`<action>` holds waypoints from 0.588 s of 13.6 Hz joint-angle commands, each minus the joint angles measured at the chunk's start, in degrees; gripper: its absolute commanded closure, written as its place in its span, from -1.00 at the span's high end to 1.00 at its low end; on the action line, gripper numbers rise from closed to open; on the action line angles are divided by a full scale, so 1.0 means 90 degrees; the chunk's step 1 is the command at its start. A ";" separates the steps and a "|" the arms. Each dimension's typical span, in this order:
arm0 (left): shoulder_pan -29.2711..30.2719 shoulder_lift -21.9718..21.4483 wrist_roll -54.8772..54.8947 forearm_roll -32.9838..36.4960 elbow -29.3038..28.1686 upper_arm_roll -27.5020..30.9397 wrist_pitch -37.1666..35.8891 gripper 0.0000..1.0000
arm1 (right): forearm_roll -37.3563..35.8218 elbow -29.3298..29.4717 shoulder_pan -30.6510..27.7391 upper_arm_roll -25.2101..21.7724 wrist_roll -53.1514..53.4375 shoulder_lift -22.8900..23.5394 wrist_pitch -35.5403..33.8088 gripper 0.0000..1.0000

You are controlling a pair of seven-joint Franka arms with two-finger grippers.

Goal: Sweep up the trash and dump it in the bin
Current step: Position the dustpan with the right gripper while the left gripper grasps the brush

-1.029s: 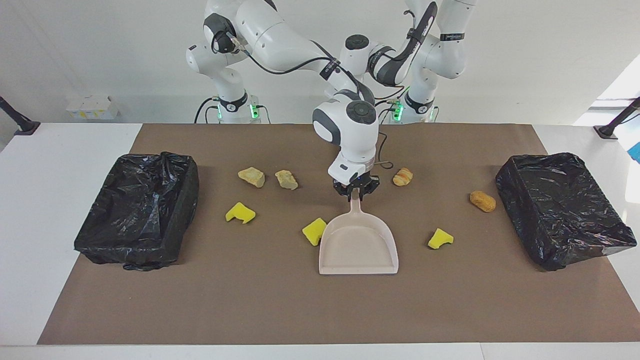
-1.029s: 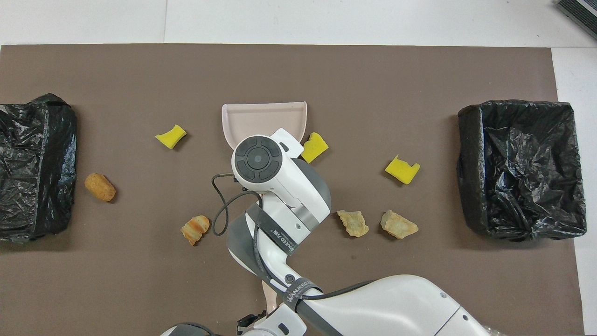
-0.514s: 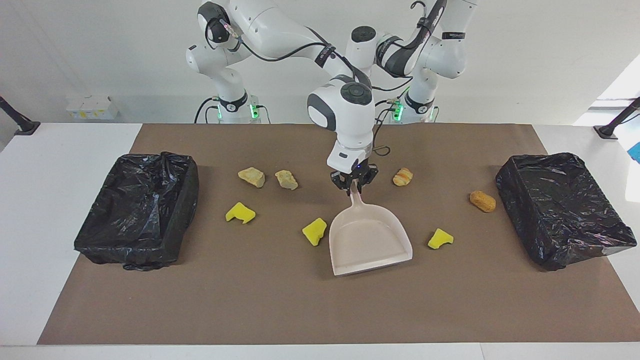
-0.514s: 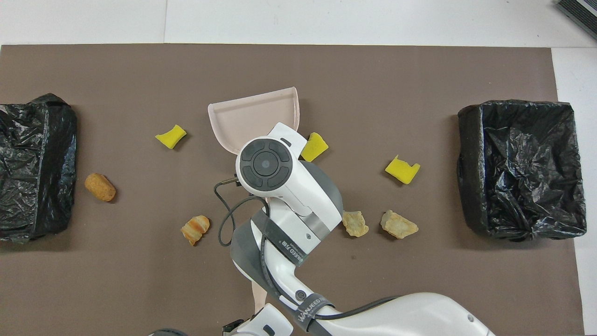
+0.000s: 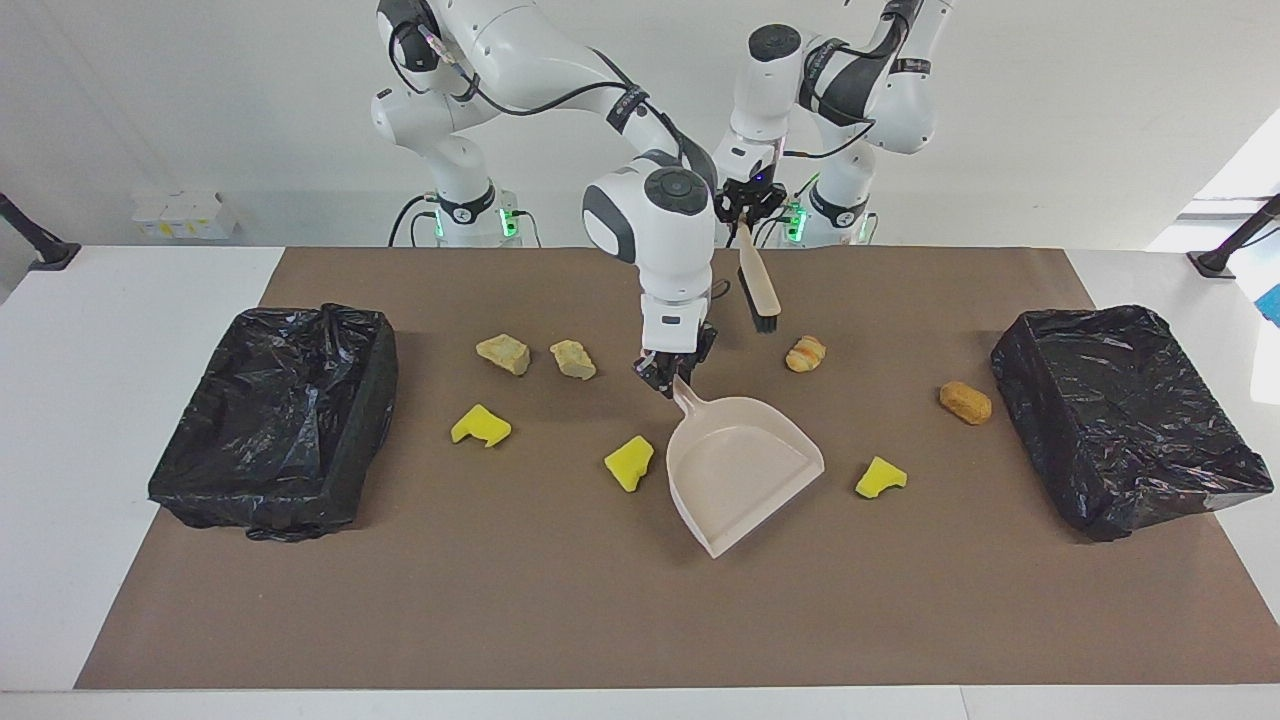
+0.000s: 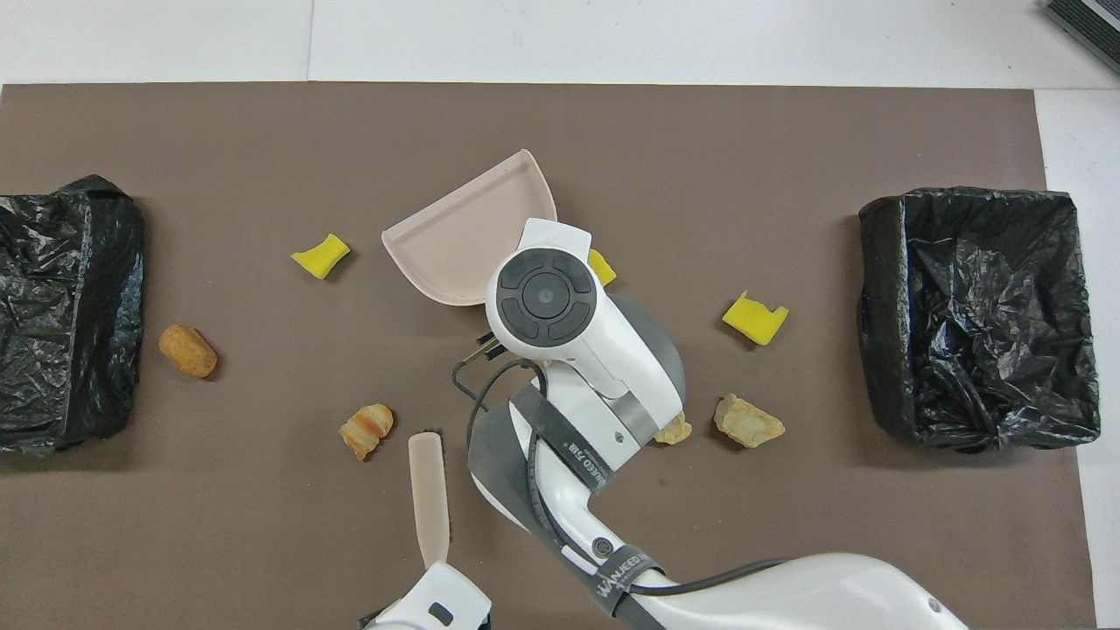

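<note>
With the dustpan (image 5: pixel 742 468) pinched by its handle in the right claw (image 5: pixel 672 376) and the brush (image 5: pixel 758 285) pinched in the raised left claw (image 5: pixel 745 207), tool positioning is judged under way, and the trash (image 5: pixel 629 463) scattered around the right claw must next be swept in.

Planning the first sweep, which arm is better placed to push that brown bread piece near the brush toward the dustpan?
Left, probably. Its end effector holds the brush raised close to the bread piece. The right end effector grips the dustpan handle.
</note>
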 commanded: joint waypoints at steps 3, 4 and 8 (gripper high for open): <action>0.1789 0.0143 0.0535 0.0496 0.0114 -0.0069 -0.0317 -1.00 | -0.0259 -0.0226 -0.0173 0.0045 -0.1727 -0.0231 -0.0489 -1.00; 0.2178 0.0211 0.0827 0.0546 0.0134 -0.0069 -0.0288 -1.00 | -0.0366 -0.0226 -0.0231 0.0045 -0.2224 -0.0231 -0.0499 -1.00; 0.3907 0.0660 0.2300 0.1035 0.0368 -0.0079 -0.0083 -1.00 | -0.0699 -0.0314 -0.0368 0.0045 -0.3992 -0.0270 -0.0635 -1.00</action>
